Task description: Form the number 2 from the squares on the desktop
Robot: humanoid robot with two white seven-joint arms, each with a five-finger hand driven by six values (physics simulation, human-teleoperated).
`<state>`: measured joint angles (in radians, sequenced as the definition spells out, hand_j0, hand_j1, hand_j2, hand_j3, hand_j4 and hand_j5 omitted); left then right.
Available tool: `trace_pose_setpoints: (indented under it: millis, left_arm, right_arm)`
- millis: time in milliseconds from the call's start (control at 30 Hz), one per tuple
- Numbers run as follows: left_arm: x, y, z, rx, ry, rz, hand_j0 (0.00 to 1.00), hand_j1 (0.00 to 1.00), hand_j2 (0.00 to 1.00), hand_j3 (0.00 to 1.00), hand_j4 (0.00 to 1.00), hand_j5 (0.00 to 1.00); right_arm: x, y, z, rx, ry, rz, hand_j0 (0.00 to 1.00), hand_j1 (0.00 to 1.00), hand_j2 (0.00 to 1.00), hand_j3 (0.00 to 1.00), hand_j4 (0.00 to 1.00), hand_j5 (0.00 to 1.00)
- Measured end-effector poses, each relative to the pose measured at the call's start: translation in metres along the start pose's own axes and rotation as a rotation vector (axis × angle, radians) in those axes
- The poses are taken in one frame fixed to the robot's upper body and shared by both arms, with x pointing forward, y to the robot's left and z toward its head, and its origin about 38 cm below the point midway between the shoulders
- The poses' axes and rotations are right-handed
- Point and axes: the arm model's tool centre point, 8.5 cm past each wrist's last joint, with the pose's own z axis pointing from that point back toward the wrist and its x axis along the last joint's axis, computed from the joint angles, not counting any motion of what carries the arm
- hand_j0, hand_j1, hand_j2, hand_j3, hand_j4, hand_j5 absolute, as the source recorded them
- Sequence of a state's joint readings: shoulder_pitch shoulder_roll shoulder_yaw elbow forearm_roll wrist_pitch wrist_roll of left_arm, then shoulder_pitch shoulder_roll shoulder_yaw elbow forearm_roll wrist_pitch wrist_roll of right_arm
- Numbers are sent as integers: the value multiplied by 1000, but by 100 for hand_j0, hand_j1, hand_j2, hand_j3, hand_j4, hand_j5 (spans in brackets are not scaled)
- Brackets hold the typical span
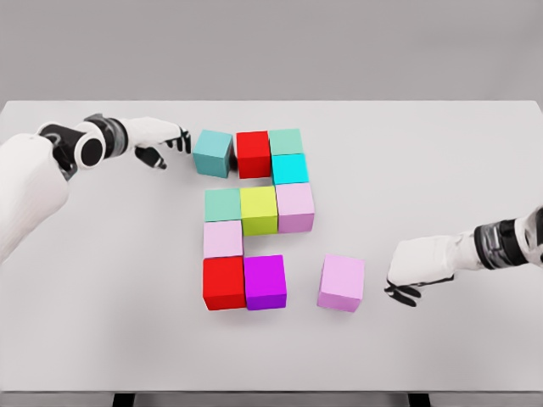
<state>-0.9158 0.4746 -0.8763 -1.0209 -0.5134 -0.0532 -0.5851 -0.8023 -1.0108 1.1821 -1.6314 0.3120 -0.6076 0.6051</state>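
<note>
Nearly done, I judge: the one stray piece is the pale pink cube (342, 282), lying at about five o'clock from the middle of the figure, apart from the purple cube (265, 281) that ends the bottom row so far. Closing that gap would finish the foot of the 2. My right hand (417, 270) rests on the white table (475, 170) at three o'clock of that cube, close but not touching it, fingers curled down toward the surface and holding nothing. To do this well I would lay the fingertips flat on the cube's right face, low down, and push straight toward nine o'clock, so it slides without turning and meets the purple face squarely. Push too hard and the red cube (224, 282) beyond could shift. At eleven o'clock the teal cube (212, 152) sits slightly askew against the top row; my left hand (161, 142) is just beside it, fingers loosely bent, gripping nothing.
</note>
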Motion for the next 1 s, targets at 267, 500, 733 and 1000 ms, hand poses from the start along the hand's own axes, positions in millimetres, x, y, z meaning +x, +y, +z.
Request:
trace_pose_setpoints:
  millis: [267, 500, 733, 1000]
  left_arm:
    - [4, 4, 4, -2, -36, 9, 62, 62, 62, 62, 62, 62]
    - [5, 4, 5, -3, -60, 16, 62, 62, 62, 62, 62, 62]
    - [8, 5, 5, -2, -82, 18, 62, 62, 62, 62, 62, 62]
    - [15, 5, 6, 2, -122, 20, 62, 62, 62, 62, 62, 62]
  right_arm:
    - [9, -10, -3, -16, -37, 20, 14, 14, 14, 14, 14, 14]
    - [12, -18, -8, -33, -58, 26, 15, 15, 15, 15, 15, 15]
    - [4, -20, -3, -43, -34, 15, 16, 16, 16, 16, 16, 16]
    - [-32, -51, 102, -24, 192, 52, 15, 15, 15, 15, 15, 15]
